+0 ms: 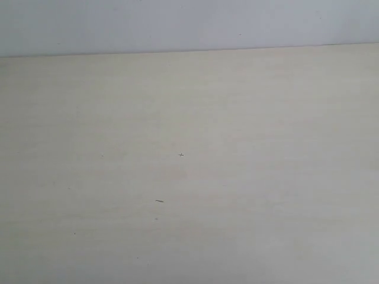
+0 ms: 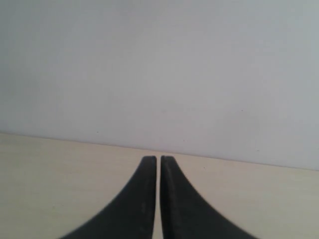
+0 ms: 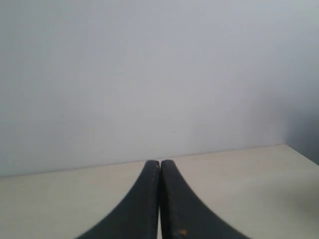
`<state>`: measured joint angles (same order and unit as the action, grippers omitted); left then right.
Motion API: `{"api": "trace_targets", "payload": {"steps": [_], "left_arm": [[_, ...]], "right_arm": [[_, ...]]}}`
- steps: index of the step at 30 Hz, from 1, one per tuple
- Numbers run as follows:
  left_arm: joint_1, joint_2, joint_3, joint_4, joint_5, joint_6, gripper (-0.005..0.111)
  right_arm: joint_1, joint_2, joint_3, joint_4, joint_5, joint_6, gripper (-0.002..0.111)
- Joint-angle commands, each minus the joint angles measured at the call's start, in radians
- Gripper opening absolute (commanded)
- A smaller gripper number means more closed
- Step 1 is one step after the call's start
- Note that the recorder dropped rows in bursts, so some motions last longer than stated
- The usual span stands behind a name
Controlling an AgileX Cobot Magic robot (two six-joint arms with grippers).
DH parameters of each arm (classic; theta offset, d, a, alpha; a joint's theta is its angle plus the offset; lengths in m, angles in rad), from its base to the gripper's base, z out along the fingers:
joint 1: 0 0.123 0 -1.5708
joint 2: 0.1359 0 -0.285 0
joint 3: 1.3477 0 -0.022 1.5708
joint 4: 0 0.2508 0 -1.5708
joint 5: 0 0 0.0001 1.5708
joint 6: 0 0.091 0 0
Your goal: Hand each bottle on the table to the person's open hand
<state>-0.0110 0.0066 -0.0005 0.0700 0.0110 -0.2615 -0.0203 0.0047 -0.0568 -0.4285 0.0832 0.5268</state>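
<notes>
Table fills the exterior view: pale beige, a few dark specks, far edge meeting a grey wall. Left gripper: black fingers together, hairline slit between the tips, above the table, facing the wall. Right gripper: fingers pressed together, same pose.

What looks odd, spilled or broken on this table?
Nothing is spilled or broken. The wide pale beige matte table carries only a few tiny dark specks. The one oddity: no bottle and no hand shows in any view. The black left gripper and black right gripper are shut on nothing.
</notes>
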Motion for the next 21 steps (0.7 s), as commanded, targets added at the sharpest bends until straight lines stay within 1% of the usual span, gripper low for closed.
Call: {"api": "trace_targets", "payload": {"steps": [1, 3, 14, 16, 18, 21], "left_arm": [[0.002, -0.007, 0.001, 0.002, 0.003, -0.004, 0.005], [0.002, -0.007, 0.001, 0.002, 0.003, -0.004, 0.005], [0.002, -0.007, 0.001, 0.002, 0.003, -0.004, 0.005], [0.002, -0.007, 0.001, 0.002, 0.003, -0.004, 0.005], [0.002, -0.007, 0.001, 0.002, 0.003, -0.004, 0.005], [0.002, -0.007, 0.001, 0.002, 0.003, -0.004, 0.005]], "right_arm": [[-0.046, -0.005, 0.057, -0.015, -0.028, 0.004, 0.0], [-0.044, -0.005, 0.057, -0.017, 0.007, 0.004, 0.0], [-0.044, -0.005, 0.057, -0.03, -0.035, 0.004, 0.0], [-0.044, -0.005, 0.057, 0.042, -0.035, -0.047, 0.0], [-0.044, -0.005, 0.057, 0.195, -0.035, -0.211, 0.0], [-0.044, -0.005, 0.057, 0.364, -0.033, -0.374, 0.0]]}}
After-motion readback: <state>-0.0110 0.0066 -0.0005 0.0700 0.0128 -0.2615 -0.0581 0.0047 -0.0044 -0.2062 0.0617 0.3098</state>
